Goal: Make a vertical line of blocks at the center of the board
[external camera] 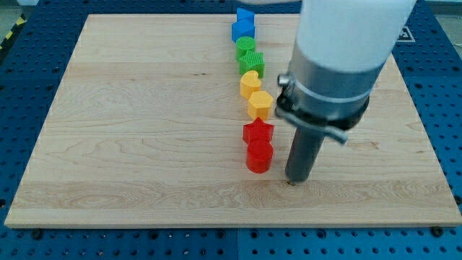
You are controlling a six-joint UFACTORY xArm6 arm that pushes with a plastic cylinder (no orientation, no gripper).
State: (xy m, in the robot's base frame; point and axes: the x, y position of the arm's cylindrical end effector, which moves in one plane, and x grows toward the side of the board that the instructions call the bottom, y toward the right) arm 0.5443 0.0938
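Several blocks stand in a near-vertical line a little right of the board's middle. From the view's top: a blue block (245, 16), a second blue block (243, 31), a green round block (246, 46), a green ribbed block (253, 63), a yellow heart (250, 84), a yellow hexagon (260, 105), a red star (258, 132) and a red cylinder (259, 157). My tip (292, 180) rests on the board just right of and slightly below the red cylinder, a small gap apart from it.
The wooden board (130, 123) lies on a blue perforated table (440, 87). The arm's wide white and grey body (339, 65) hangs over the board's right half and hides part of it.
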